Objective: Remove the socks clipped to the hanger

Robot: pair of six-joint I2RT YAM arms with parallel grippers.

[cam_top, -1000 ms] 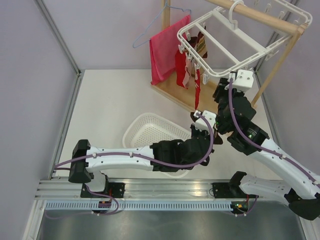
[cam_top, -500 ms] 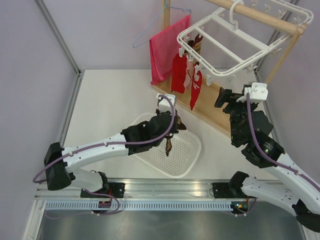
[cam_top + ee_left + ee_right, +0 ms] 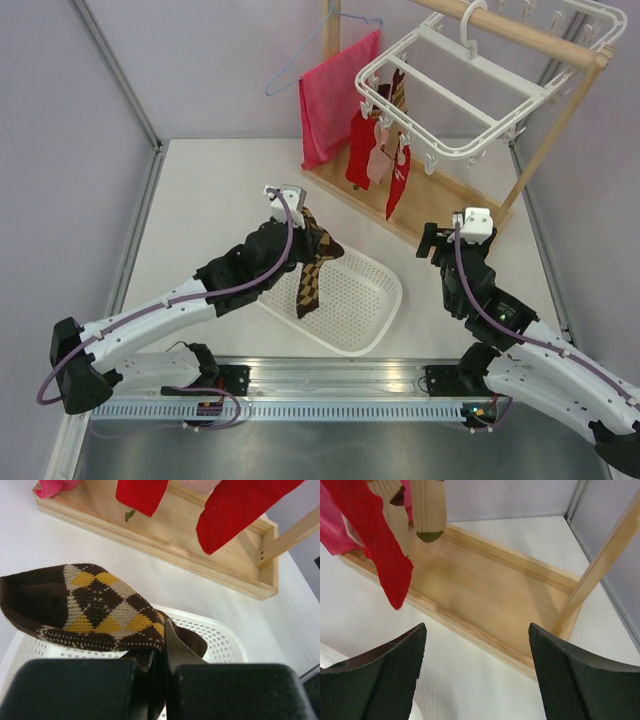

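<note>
Top external has my left gripper [image 3: 303, 225] clamped on a brown argyle sock [image 3: 310, 272] that dangles over the white basket [image 3: 372, 300]. I see the right gripper [image 3: 476, 645] spread wide near the wooden stand [image 3: 485, 597], and red socks [image 3: 360, 150] hang clipped to the hanger [image 3: 455, 154].

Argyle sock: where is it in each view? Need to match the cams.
Top external: the argyle sock hangs from the left end effector, left of centre, over the white basket.
Left wrist: spread across the centre-left of the picture, clamped at the bottom edge.
Right wrist: not in it.
Shared landmark: the wooden stand base shows in all three views.
</note>
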